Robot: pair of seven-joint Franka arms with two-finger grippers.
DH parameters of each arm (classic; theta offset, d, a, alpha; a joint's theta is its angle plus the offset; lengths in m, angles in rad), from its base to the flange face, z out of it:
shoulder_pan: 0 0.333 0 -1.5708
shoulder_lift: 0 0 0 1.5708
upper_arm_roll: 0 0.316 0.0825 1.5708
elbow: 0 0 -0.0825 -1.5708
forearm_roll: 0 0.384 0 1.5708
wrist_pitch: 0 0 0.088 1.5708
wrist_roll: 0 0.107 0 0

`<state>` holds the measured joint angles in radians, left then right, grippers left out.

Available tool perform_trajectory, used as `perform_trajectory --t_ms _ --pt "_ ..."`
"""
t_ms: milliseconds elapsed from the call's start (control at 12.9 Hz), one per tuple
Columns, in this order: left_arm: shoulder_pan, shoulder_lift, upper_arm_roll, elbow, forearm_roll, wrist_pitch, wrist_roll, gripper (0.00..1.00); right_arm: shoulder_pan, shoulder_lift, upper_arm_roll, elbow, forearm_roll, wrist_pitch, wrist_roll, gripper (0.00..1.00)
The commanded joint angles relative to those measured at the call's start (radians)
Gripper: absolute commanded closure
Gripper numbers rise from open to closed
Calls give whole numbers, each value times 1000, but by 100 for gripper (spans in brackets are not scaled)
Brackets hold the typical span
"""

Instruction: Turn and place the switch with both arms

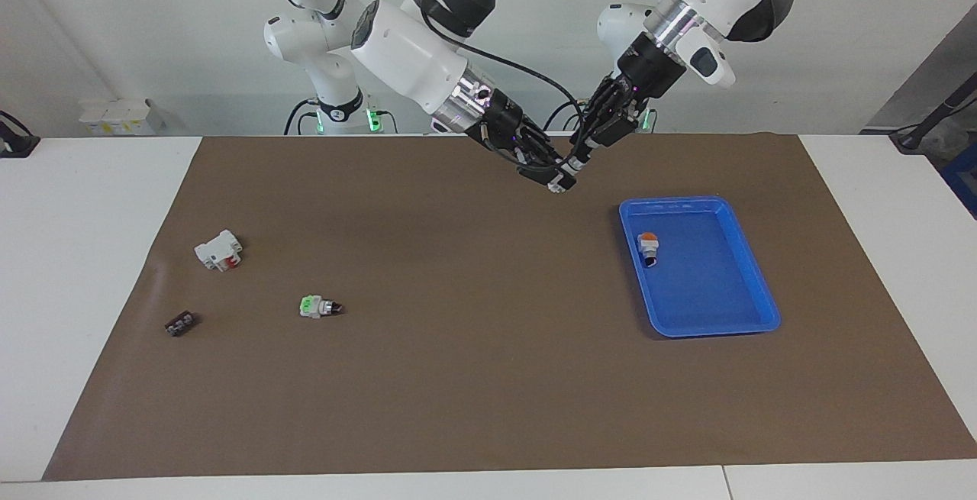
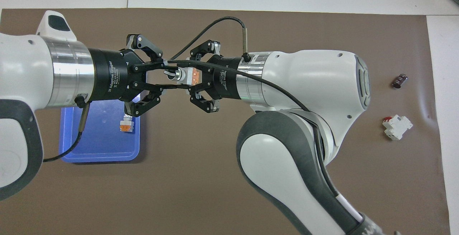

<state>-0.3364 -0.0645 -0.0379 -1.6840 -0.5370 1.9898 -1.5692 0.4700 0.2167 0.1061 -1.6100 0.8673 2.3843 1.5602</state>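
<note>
The switch (image 2: 186,76), with orange end, white body and silver knob, hangs in the air over the brown mat. My right gripper (image 2: 184,75) (image 1: 559,179) is shut on its white body, knob pointing toward the left arm's end of the table. My left gripper (image 2: 168,75) (image 1: 578,161) meets it head-on, fingers (image 2: 154,65) on either side of the knob with a narrow gap still showing. A second orange-ended switch (image 1: 647,246) (image 2: 126,124) lies in the blue tray (image 1: 710,286) (image 2: 96,138).
Toward the right arm's end of the mat lie a green-ended switch (image 1: 317,307), a white block with a red part (image 1: 219,250) (image 2: 397,126) and a small dark part (image 1: 179,324) (image 2: 400,80). The right arm's cable (image 2: 229,19) loops over its wrist.
</note>
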Motion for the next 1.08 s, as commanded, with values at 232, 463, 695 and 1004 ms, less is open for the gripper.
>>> perform_trajectory --t_ms 232,463,695,1004 --pt "-1 -28 9 -43 -5 20 -12 70 1 7 1 12 5 16 11 100" --pt "3 -32 10 -63 -5 36 -14 70 1 7 1 12 5 16 11 100" --pt "2 -43 9 -86 -5 55 -12 70 -1 7 1 12 5 16 11 100" --pt "-3 -41 7 -77 -5 52 0 85 -2 7 1 13 5 13 9 100"
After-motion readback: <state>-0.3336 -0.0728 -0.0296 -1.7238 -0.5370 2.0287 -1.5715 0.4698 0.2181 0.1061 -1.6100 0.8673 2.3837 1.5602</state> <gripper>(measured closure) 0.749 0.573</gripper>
